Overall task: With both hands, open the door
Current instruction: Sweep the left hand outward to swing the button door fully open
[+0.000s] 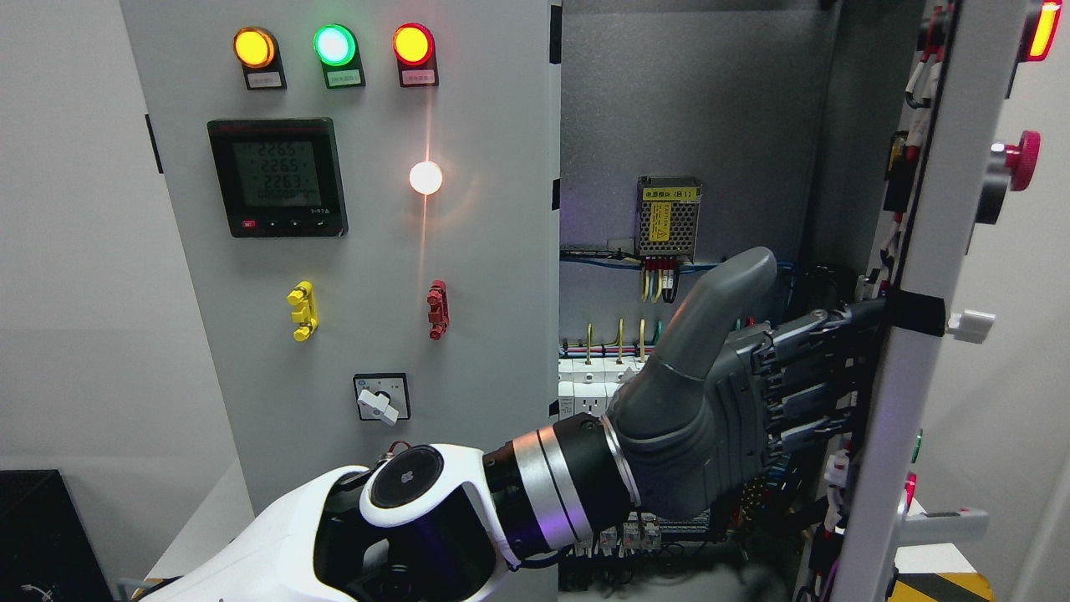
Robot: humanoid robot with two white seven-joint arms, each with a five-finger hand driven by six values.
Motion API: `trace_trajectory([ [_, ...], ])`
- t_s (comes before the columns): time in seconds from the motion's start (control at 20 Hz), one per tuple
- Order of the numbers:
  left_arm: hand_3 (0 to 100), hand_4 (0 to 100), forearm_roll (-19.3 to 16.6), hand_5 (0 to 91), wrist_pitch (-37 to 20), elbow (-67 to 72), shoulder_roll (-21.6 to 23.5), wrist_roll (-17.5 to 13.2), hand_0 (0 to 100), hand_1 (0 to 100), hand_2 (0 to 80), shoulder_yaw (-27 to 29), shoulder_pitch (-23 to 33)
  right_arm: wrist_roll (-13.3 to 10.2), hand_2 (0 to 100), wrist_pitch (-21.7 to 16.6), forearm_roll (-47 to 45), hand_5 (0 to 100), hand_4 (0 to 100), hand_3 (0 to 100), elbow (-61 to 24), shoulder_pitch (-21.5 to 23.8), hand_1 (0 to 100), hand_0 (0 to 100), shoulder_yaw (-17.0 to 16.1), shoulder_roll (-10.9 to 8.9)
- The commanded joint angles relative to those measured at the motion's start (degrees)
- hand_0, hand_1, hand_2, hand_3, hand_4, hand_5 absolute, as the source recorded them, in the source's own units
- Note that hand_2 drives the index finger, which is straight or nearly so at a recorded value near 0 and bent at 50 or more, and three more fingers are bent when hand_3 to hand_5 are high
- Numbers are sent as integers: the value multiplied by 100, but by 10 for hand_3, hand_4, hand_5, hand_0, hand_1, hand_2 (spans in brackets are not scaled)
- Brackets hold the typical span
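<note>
Grey cabinet (694, 100) open | left hand (736, 401) on right door (928, 251)

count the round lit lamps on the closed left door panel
4: an amber lamp, a green lamp and a red lamp in a row along the top, and a white lamp lower down, below the red one.

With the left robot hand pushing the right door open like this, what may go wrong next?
The left robot hand has its fingers behind the edge of the right door; they might catch the wires on the door's inner side.
</note>
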Motion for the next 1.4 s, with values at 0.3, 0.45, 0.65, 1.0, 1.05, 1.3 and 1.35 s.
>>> trace_trajectory([
  [0.3, 0, 0, -51, 0, -1, 492, -856, 8, 0, 0, 0, -234, -179, 2, 0, -4, -1, 0, 0, 0, 1, 0, 0, 191, 0, 0],
  [0.45, 0, 0, -77, 0, -1, 641, -1040, 8, 0, 0, 0, -366, -223, 2, 0, 5, -1, 0, 0, 0, -8, 0, 0, 191, 0, 0],
  [0.65, 0, 0, -208, 0, -1, 799, -1330, 8, 0, 0, 0, -428, -223, 2, 0, 4, -1, 0, 0, 0, 1, 0, 0, 191, 0, 0],
  [1.0, 0, 0, -244, 0, -18, 1168, -1779, 8, 0, 0, 0, -533, -416, 2, 0, 5, -1, 0, 0, 0, 1, 0, 0, 191, 0, 0],
  [1.05, 0, 0, -244, 0, -18, 1230, -1849, 8, 0, 0, 0, -542, -443, 2, 0, -4, -1, 0, 0, 0, -8, 0, 0, 191, 0, 0],
  [1.3, 0, 0, -270, 0, -44, 1467, -2113, 8, 0, 0, 0, -647, -548, 2, 0, -4, -1, 0, 0, 0, 1, 0, 0, 191, 0, 0],
  [1.35, 0, 0, -270, 0, -44, 1511, -2165, 8, 0, 0, 0, -656, -557, 2, 0, 4, -1, 0, 0, 0, 1, 0, 0, 191, 0, 0],
])
